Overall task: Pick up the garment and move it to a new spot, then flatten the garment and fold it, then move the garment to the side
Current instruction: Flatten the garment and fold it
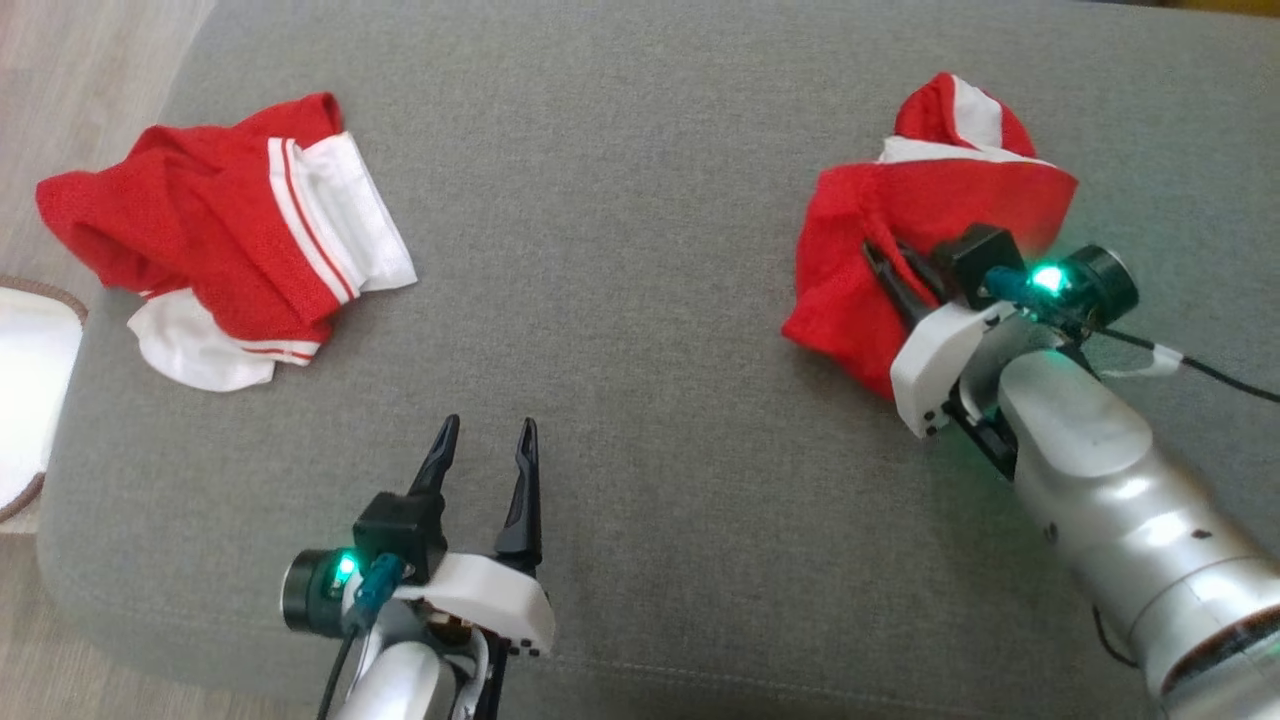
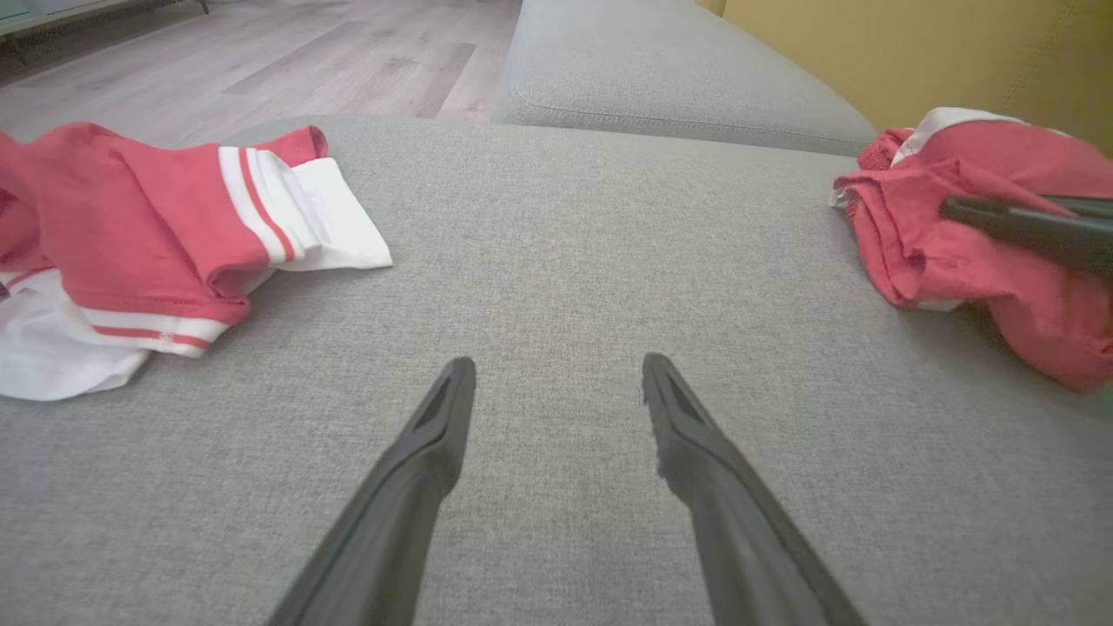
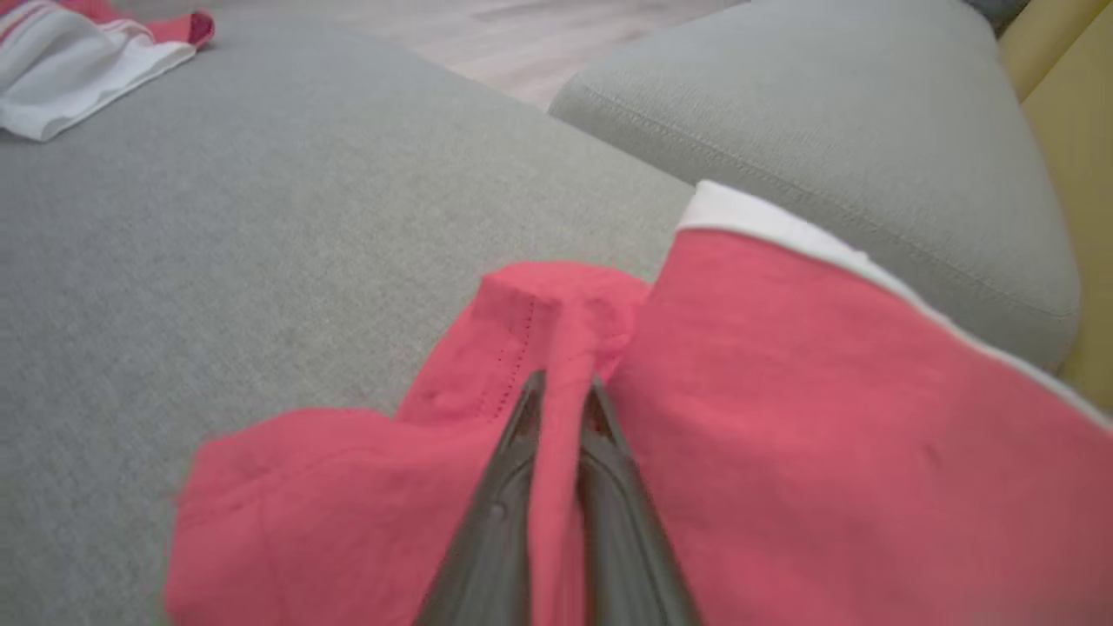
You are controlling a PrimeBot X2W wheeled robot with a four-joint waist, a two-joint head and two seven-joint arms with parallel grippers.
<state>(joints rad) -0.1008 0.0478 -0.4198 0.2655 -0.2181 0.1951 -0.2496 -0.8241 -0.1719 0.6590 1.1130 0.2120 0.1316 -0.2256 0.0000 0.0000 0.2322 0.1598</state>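
My right gripper (image 3: 563, 389) clamped on fold of red garment (image 3: 783, 391), right edge of grey cushion (image 1: 640, 200). My left gripper (image 1: 487, 425) open, near edge. Second red-white garment (image 1: 230, 230) at left edge. Wood floor (image 2: 261, 52), yellow wall (image 2: 869, 43) beyond.

Grey sofa (image 1: 640, 300), wooden floor (image 2: 261, 61)

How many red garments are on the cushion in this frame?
2. The left garment lies crumpled near the left edge of the cushion, untouched. The right garment sits at the right, a fold pinched in the right end effector. None seems hidden.
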